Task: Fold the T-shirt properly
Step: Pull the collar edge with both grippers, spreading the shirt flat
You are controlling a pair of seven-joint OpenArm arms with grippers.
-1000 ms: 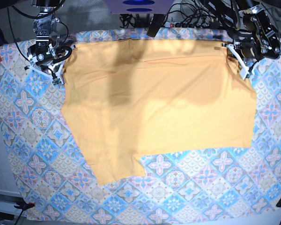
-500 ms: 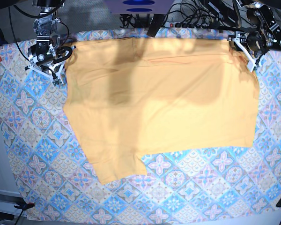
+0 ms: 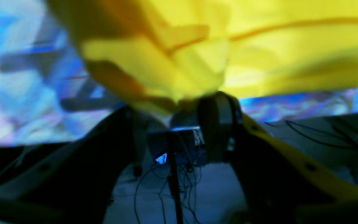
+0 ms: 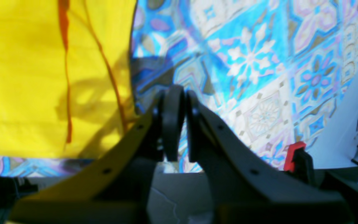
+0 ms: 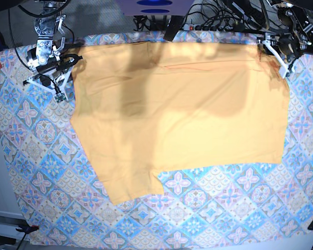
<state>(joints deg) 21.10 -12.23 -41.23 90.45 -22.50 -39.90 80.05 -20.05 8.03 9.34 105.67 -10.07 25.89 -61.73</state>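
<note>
The mustard T-shirt lies spread flat on the patterned tablecloth, one sleeve pointing to the front left. My left gripper is at the shirt's back right corner. In the left wrist view it is part open at a bunched fold of the T-shirt. My right gripper sits just left of the shirt's back left edge. In the right wrist view it is shut and empty, over the cloth, with the T-shirt's seamed edge to its left.
Cables and a power strip run behind the table's back edge. A red clamp holds the tablecloth at the table's edge near my right gripper. Bare tablecloth stretches in front of the shirt.
My left gripper has opened partway and moved a little to the side. My right gripper has drawn a little to the left, away from the shirt's edge.
</note>
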